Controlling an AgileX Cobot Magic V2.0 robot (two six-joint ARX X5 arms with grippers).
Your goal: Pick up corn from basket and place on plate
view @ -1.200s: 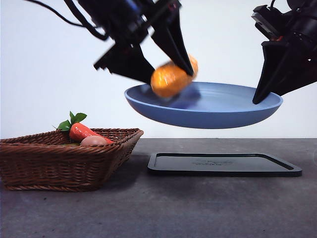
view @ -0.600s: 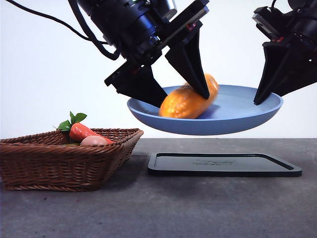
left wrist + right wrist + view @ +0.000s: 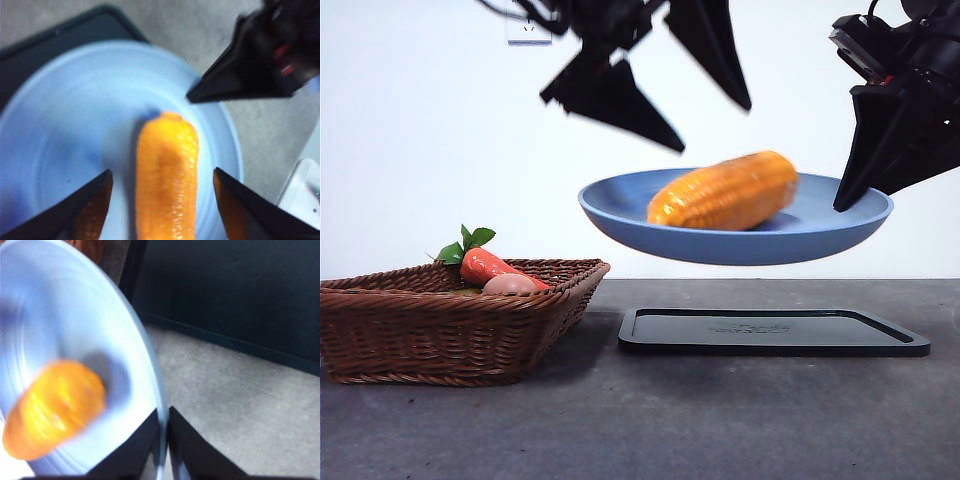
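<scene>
Lying on the plate (image 3: 620,215), the corn (image 3: 725,191) rests below the left gripper's (image 3: 695,110) spread jaws.

Behind everything you have a plain white wall (image 3: 420,130), evenly lit and bare except for a small white wall socket plate (image 3: 528,30) at the upper left of the frame, partly hidden. Along the lower part of the frame runs the dark grey, matt, faintly speckled bench (image 3: 640,420), its far edge meeting the wall in a level line.
</scene>
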